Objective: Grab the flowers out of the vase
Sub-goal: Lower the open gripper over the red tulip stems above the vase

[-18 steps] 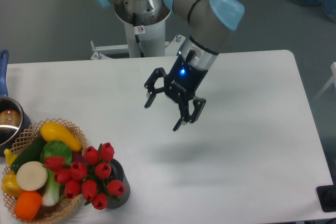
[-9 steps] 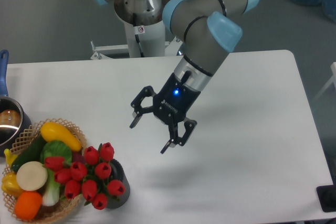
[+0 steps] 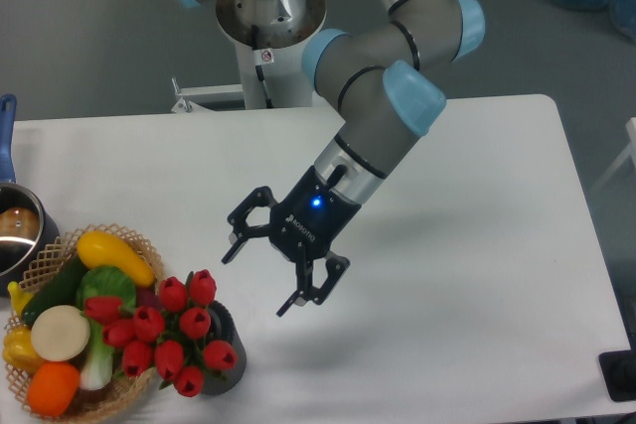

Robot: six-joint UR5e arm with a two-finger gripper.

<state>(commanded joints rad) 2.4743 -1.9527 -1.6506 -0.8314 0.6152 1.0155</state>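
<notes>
The flowers [image 3: 175,333], a bunch of red tulip buds with green leaves, stand in the dark grey ribbed vase [image 3: 227,364] at the lower left of the white table. The bunch leans left over the edge of the wicker basket. My gripper [image 3: 255,280] is open and empty. It hangs above the table just up and to the right of the flowers, apart from them, with its fingers pointing down-left toward them.
A wicker basket [image 3: 133,242] of mixed vegetables sits at the front left corner, touching the flowers. A steel pot [image 3: 18,235] with a blue handle stands at the left edge behind it. The arm's base is behind the table.
The gripper has moved down and to the left across the table toward the flowers, staying open. The flowers, vase and basket have not moved.
</notes>
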